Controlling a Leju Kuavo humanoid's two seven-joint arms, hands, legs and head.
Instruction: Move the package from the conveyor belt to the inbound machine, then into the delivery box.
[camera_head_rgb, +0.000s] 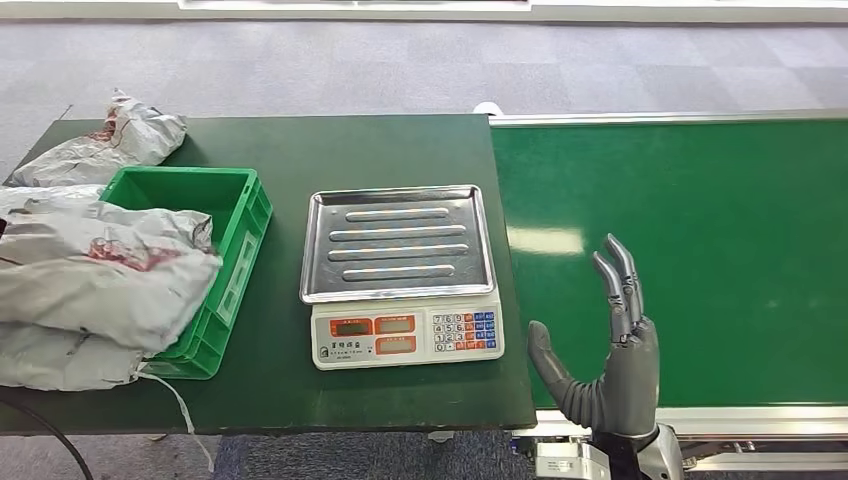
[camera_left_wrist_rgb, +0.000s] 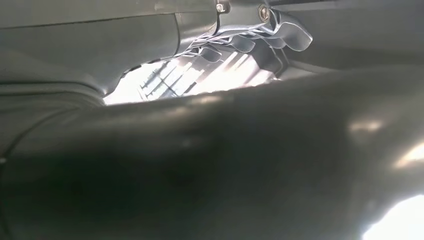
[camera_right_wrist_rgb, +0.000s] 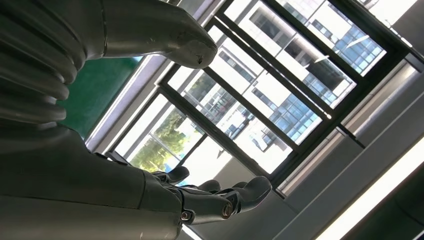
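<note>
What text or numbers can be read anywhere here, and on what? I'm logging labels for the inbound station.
Scale keypad: digits "7 8 9", "4 5 6", "1 2 3", "0" just legible on the white keys.
Scale displays and the small print under them: too small to read.
Blue and red keys: markings unreadable.
Bin side label: blurred.
Grey packages: red marks, not readable as text.

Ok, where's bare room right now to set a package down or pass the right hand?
The conveyor belt is bare ahead of the open right hand. The scale's steel tray is empty. Bare table lies behind the scale and along the near edge. It is crowded at left: grey packages overflow the green box.
</note>
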